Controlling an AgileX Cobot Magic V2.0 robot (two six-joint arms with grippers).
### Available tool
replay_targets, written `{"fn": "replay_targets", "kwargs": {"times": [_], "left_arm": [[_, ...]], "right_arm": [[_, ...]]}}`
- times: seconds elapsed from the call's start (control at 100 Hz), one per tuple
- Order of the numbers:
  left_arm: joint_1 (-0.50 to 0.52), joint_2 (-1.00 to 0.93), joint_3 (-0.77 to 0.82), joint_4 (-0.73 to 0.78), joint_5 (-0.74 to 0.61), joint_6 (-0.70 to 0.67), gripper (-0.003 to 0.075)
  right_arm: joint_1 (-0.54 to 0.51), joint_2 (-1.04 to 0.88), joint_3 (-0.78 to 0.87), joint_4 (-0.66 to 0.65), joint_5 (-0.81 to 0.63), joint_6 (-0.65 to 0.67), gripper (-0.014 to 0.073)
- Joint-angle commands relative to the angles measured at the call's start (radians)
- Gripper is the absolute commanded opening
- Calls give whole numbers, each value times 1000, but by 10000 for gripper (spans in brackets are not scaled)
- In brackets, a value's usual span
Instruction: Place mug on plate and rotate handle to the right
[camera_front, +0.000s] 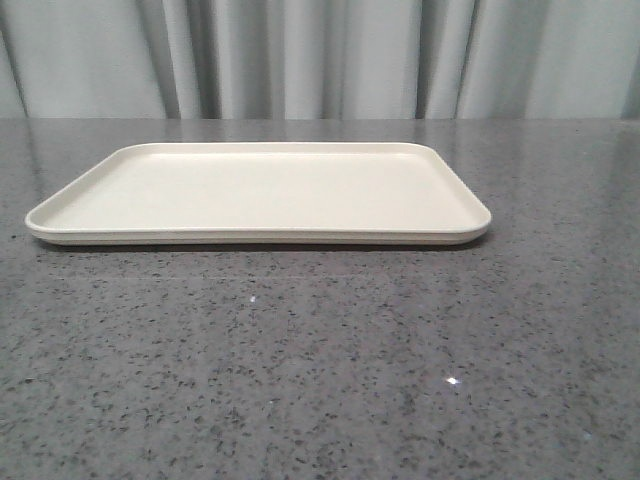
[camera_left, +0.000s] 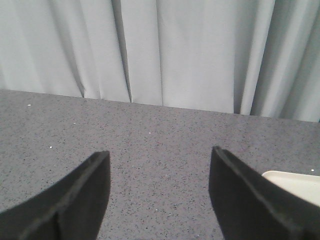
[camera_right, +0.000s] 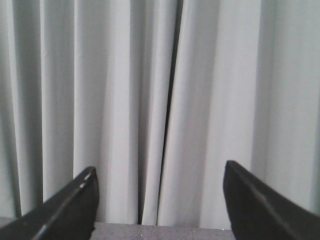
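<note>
Speckled grey stone makes up the counter (camera_front: 320, 380), polished enough to throw back small glints of light. On it, toward the far side in the front view, lies the plate (camera_front: 150, 195): a wide, flat, cream-coloured rectangle with rounded corners and a low raised rim, smooth and matte, with nothing standing on it. Its long side runs left to right, and bare counter surrounds it on every side, with a broad open stretch in front. Behind the counter's far edge hangs a pale grey curtain (camera_front: 320, 60) in soft vertical folds, filling the whole background.

Neither the mug nor its handle shows in any of the three views, so where it stands cannot be told.

The left claw (camera_left: 159, 192) hangs low over the counter, its two dark, flat, wedge-shaped fingers (camera_left: 75, 200) spread wide apart with only speckled stone between them; a rounded corner of the plate (camera_left: 295, 182) peeks out just beside one finger. The right claw (camera_right: 160, 205) points almost level at the curtain (camera_right: 125, 100), its dark fingers (camera_right: 70, 210) likewise set well apart and gripping nothing, with just a thin strip of counter (camera_right: 150, 232) visible between them.
</note>
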Motion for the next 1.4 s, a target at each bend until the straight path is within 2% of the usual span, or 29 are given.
{"fn": "replay_targets", "kwargs": {"times": [0.0,0.23,0.47,0.58,0.84,1.11,1.39], "left_arm": [[-2,11,-33,21,-61,2,428],[-2,21,-49,30,-33,2,427],[-2,146,-196,79,198,4,386],[-2,209,-256,80,304,55,370],[-2,298,-274,63,488,134,365],[-2,302,-265,17,560,165,365],[-2,302,-168,-47,575,190,365]], "right_arm": [[2,15,-31,4,-63,-10,528],[2,15,-38,-5,-69,-14,528],[2,69,-122,-6,-14,-62,528],[2,126,-161,-6,9,-85,528],[2,209,-179,-6,22,-85,528],[2,216,-179,-6,20,-85,528],[2,216,-179,-6,20,-85,528]]}}
